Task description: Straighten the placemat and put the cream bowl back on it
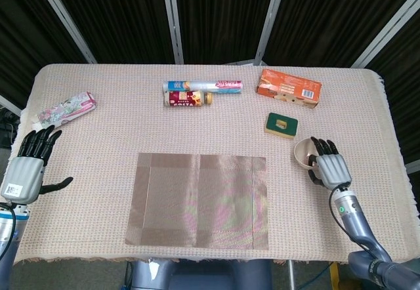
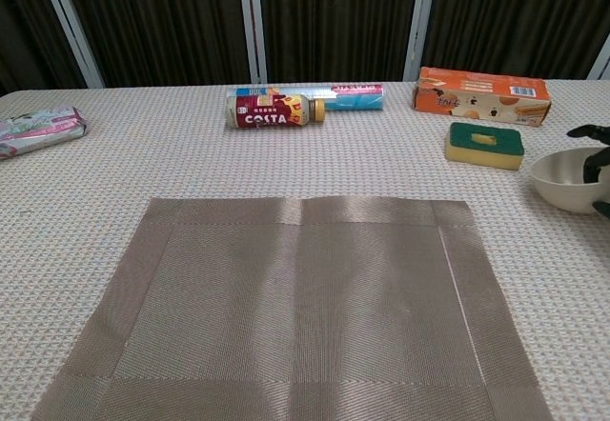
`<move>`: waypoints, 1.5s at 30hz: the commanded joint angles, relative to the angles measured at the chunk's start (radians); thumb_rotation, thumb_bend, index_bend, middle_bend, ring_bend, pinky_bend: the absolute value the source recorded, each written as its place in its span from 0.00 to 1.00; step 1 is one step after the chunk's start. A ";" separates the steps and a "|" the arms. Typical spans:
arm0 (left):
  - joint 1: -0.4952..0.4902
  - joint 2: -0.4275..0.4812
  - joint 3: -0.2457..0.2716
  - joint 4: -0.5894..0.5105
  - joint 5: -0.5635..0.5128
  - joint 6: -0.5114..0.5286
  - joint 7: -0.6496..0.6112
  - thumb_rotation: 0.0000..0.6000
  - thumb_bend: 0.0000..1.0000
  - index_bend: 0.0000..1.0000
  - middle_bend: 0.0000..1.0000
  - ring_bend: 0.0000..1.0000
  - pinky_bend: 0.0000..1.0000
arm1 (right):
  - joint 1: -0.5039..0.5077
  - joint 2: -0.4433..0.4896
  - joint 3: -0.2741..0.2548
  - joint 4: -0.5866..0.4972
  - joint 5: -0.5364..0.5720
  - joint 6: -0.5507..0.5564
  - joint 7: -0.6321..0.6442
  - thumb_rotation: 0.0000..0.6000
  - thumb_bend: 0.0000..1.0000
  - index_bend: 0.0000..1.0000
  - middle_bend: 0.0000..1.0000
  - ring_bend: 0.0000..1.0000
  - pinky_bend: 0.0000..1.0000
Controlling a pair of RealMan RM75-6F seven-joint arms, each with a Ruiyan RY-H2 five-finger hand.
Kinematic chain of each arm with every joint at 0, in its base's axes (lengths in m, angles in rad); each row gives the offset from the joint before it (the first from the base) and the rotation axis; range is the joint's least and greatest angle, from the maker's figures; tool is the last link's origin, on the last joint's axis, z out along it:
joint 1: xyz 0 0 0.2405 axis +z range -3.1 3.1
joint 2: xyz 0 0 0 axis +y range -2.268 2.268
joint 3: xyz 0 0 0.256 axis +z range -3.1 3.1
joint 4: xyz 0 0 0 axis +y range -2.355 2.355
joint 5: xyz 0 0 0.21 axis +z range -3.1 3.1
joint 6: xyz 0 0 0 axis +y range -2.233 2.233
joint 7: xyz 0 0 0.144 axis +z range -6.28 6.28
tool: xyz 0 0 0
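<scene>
The brown woven placemat [image 1: 200, 200] [image 2: 295, 307] lies flat at the table's front middle, its edges square with the table edge. The cream bowl [image 1: 302, 152] [image 2: 567, 178] is off the mat, to its right, tipped with its opening showing. My right hand [image 1: 330, 168] grips the bowl's right rim, dark fingertips [image 2: 593, 133] hooked over the edge. At the far left edge of the table my left hand [image 1: 27, 166] hovers with its fingers spread and holds nothing; the chest view does not show it.
Along the back lie a Costa bottle [image 1: 187, 98] [image 2: 272, 112], a roll of bags [image 1: 203, 86], and an orange box [image 1: 289, 88] [image 2: 481, 95]. A green-and-yellow sponge [image 1: 281, 124] [image 2: 484, 145] sits just behind the bowl. A floral tissue pack [image 1: 65, 108] lies at the back left.
</scene>
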 commanded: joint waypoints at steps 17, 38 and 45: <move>0.008 0.014 -0.018 -0.001 0.006 -0.019 -0.037 1.00 0.00 0.00 0.00 0.00 0.00 | 0.123 0.148 -0.044 -0.453 -0.340 0.147 -0.019 1.00 0.46 0.68 0.08 0.00 0.00; 0.021 0.013 -0.045 0.043 -0.043 -0.048 -0.044 1.00 0.00 0.00 0.00 0.00 0.00 | 0.338 -0.166 -0.015 -0.343 -0.281 -0.138 -0.189 1.00 0.44 0.68 0.08 0.00 0.00; 0.022 0.009 -0.047 0.046 -0.043 -0.053 -0.037 1.00 0.00 0.00 0.00 0.00 0.00 | 0.338 -0.187 -0.031 -0.310 -0.257 -0.144 -0.200 1.00 0.38 0.53 0.07 0.00 0.00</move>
